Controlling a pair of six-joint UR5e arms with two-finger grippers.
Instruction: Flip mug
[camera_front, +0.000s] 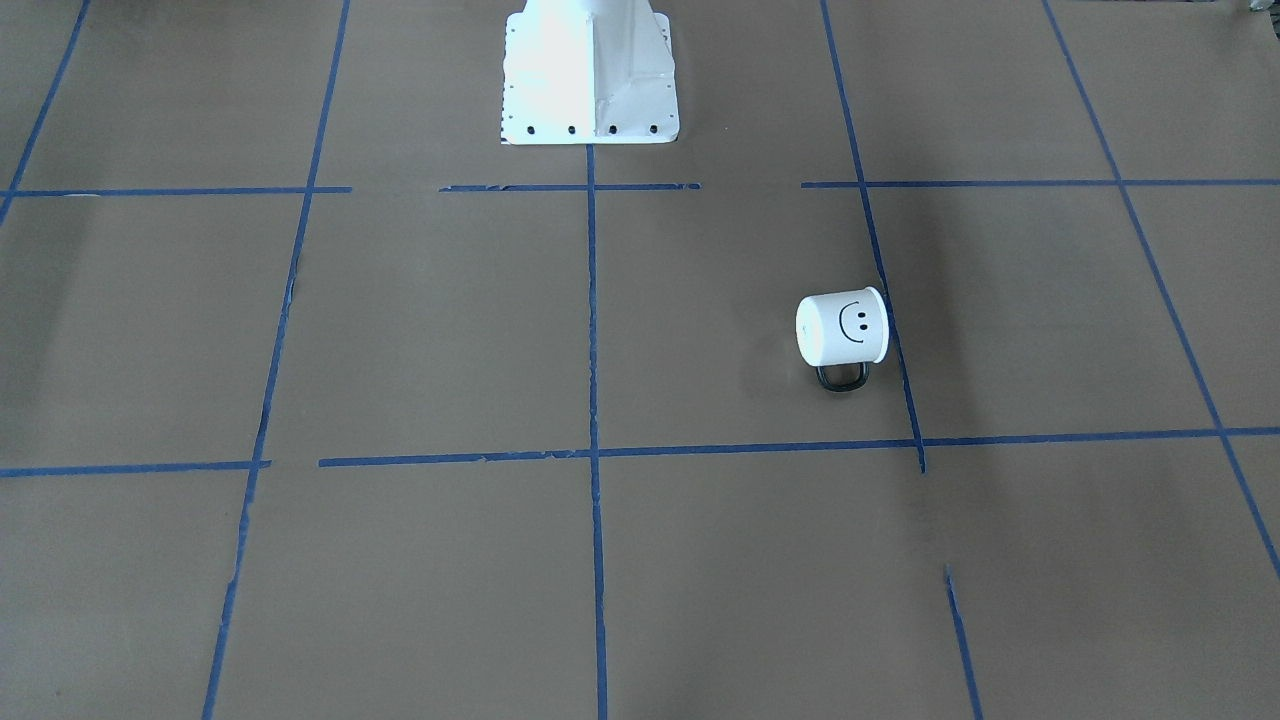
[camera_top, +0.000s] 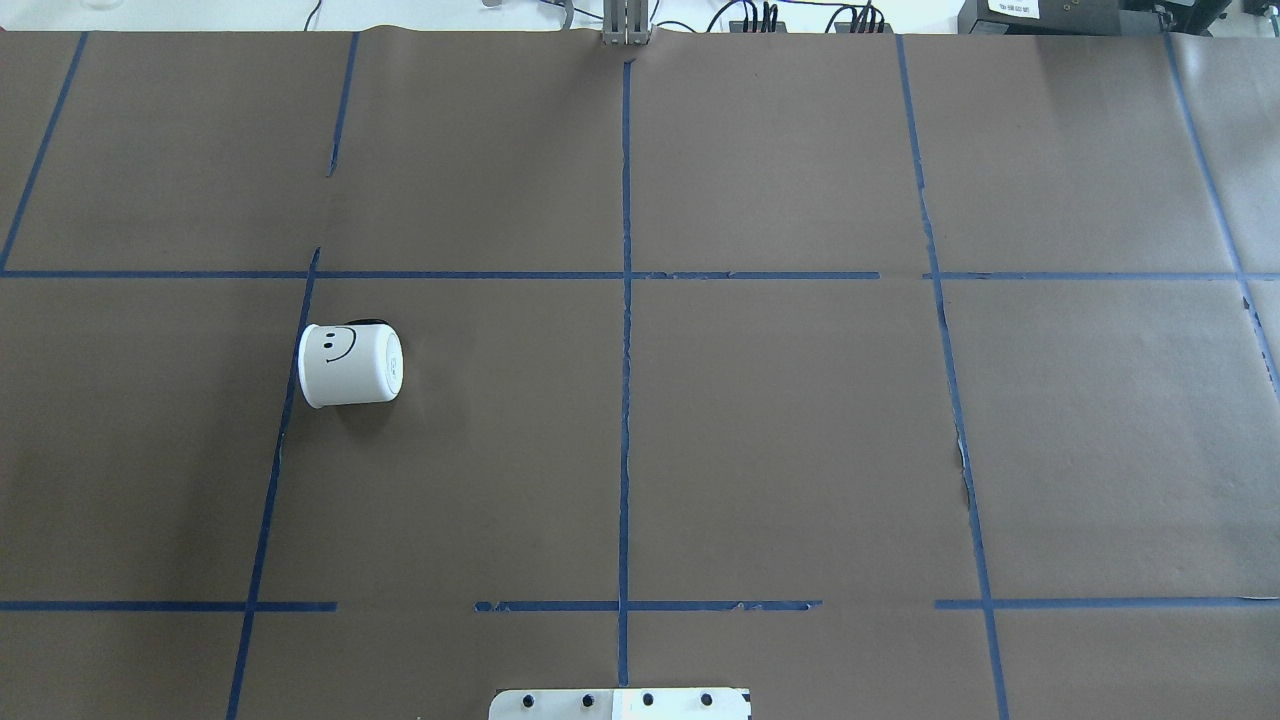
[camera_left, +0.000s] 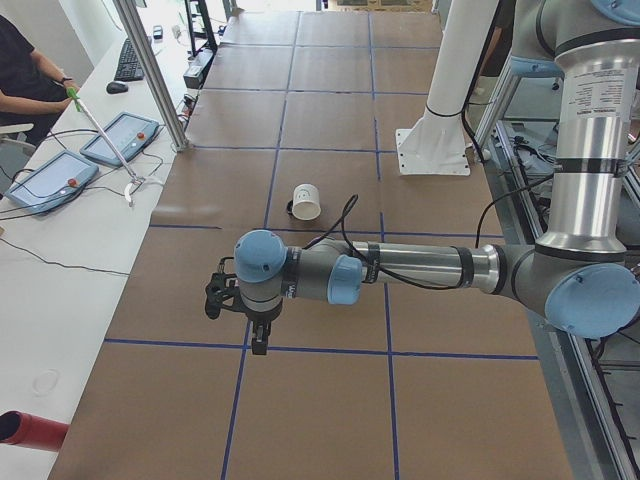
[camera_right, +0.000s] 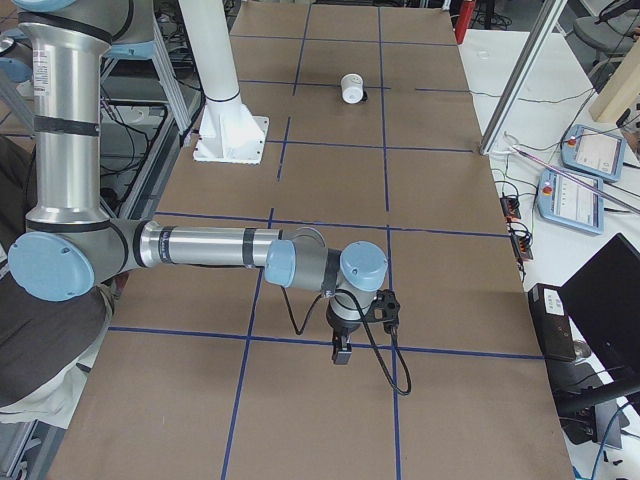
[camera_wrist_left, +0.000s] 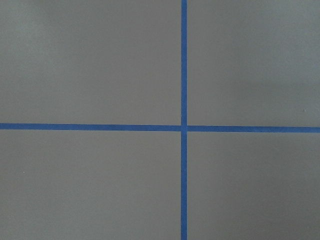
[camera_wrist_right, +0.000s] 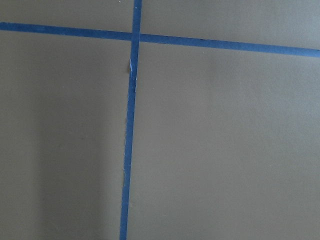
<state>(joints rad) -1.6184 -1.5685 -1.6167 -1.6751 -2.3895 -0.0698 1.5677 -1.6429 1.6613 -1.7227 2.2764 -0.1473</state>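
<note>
The white mug lies on its side on the brown table, smiley face up, on my left half. Its black handle points away from me, toward the operators' side. The mug also shows in the overhead view, the exterior left view and the exterior right view. My left gripper hangs over a tape crossing well short of the mug, toward the table's left end. My right gripper hangs far from the mug, near the table's right end. I cannot tell whether either is open or shut.
The white robot pedestal stands at the table's robot-side edge. Blue tape lines divide the brown paper into squares. An operator and control pendants are beside the table.
</note>
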